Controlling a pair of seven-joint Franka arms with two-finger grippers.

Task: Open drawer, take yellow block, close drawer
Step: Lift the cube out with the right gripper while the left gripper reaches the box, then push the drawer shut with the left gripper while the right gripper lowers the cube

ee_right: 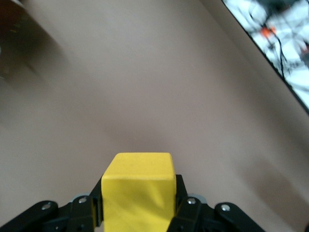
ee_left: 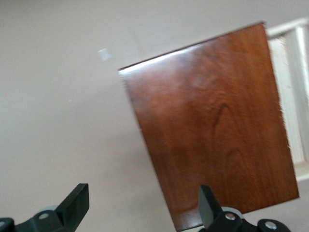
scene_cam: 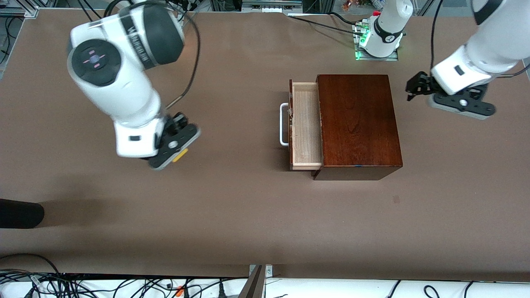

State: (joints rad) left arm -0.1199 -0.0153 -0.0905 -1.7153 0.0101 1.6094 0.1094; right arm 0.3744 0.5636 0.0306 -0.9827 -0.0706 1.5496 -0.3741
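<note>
My right gripper (ee_right: 139,212) clamps the small bright yellow cube (ee_right: 138,193) over bare brown table (scene_cam: 232,207) toward the right arm's end, so I should lower it level, release gently, while my spread-fingered left gripper (ee_left: 145,212) waits high beside the glossy reddish-brown box, opposite its open pale-wood drawer (scene_cam: 305,124).

Yellow block (scene_cam: 180,155) mostly hidden under right gripper (scene_cam: 176,145) in front view; its lower part cut off in right wrist view. Drawer (ee_left: 293,92) cropped by left wrist frame edge.
</note>
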